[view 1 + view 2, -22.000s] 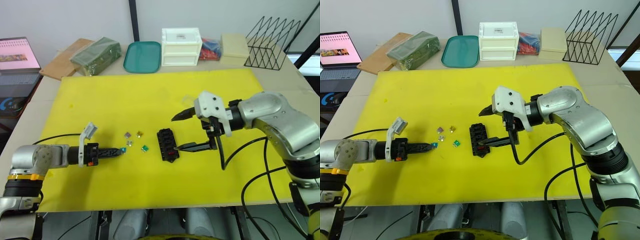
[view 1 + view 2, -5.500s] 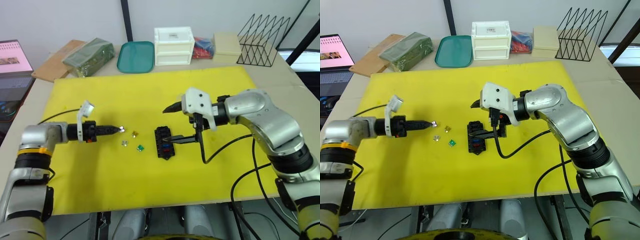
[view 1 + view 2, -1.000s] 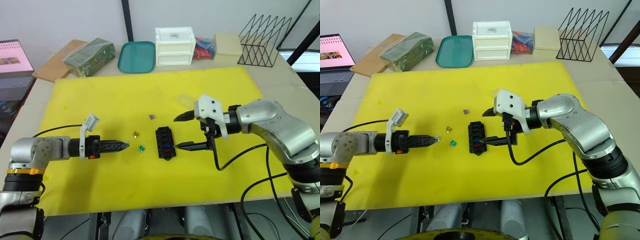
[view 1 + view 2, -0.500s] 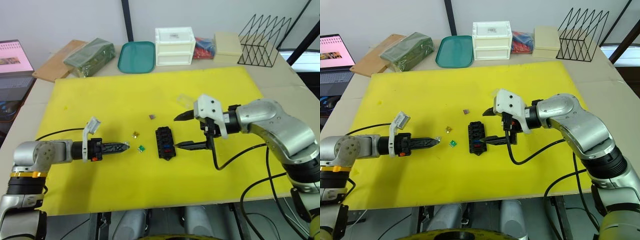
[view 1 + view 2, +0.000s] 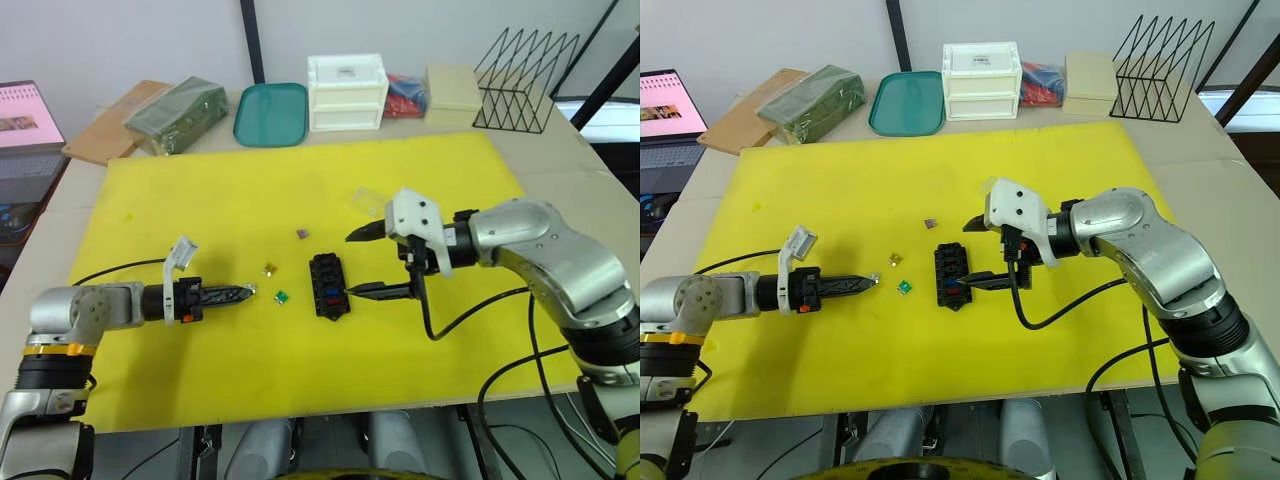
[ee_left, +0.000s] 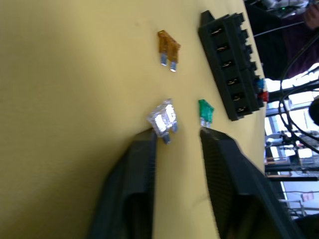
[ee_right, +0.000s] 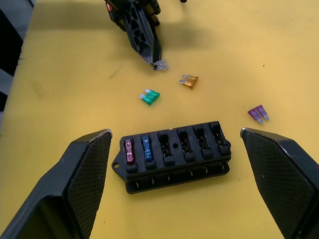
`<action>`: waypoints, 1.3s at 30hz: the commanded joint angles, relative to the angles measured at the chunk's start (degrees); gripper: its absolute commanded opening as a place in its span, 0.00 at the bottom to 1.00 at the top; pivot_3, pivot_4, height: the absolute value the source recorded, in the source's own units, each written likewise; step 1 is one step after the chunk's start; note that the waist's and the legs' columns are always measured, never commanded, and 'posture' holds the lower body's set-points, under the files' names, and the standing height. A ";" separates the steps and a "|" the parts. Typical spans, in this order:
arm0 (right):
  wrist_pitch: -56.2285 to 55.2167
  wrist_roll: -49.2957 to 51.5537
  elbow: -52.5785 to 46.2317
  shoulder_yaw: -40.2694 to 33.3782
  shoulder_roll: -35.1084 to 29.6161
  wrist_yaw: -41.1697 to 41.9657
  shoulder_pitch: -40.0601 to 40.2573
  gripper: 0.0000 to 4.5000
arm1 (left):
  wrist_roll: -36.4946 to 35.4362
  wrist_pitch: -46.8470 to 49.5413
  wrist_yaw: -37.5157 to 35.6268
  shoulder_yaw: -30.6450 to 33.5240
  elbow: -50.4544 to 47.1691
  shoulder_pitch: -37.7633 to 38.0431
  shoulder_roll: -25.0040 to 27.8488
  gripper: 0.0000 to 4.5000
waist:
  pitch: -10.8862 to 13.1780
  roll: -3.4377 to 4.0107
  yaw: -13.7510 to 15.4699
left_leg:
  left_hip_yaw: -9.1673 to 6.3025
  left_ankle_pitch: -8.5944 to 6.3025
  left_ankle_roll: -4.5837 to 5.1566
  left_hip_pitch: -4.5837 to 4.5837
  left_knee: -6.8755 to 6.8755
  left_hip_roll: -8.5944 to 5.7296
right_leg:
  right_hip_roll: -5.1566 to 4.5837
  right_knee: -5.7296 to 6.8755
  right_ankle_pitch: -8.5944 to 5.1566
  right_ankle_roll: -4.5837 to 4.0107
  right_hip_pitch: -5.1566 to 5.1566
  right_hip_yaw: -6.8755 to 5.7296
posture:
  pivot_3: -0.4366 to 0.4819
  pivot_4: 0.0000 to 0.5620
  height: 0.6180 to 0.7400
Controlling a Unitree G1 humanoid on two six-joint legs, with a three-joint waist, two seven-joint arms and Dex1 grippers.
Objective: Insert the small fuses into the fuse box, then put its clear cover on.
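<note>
The black fuse box (image 5: 328, 285) lies mid-mat with a red fuse (image 7: 129, 151) and a blue fuse (image 7: 146, 147) in two end slots; its other slots stand bare. Loose on the mat are a green fuse (image 5: 282, 296), an amber fuse (image 5: 268, 268), a purple fuse (image 5: 302, 234) and a grey fuse (image 6: 163, 119). My left gripper (image 5: 246, 292) is low on the mat, slightly open, one fingertip touching the grey fuse. My right gripper (image 5: 352, 265) hangs wide open just right of the box, holding nothing. The clear cover (image 5: 367, 199) lies behind the right wrist.
The yellow mat (image 5: 200, 200) covers most of the table. Along the back stand a white drawer unit (image 5: 348, 92), a teal tray (image 5: 272, 113), a beige box (image 5: 453, 87), a wire rack (image 5: 525, 80) and a green packet (image 5: 178, 103). A laptop (image 5: 30, 110) sits far left.
Over the last second almost nothing has moved. Since 5.5 s ago my left gripper has shifted to the grey fuse, and the purple fuse now lies behind the box.
</note>
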 commanded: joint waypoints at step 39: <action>0.34 -0.05 -2.42 -0.47 0.23 0.36 -0.98 0.98 | 0.29 -6.40 -2.59 0.51 -2.92 2.60 0.83 0.01 | -0.03 0.03 0.06 | 0.00 0.01 -0.02 0.02 0.01 0.01 | 0.00 0.04 0.00 0.00 0.01 0.01 | 0.48 0.27 1.00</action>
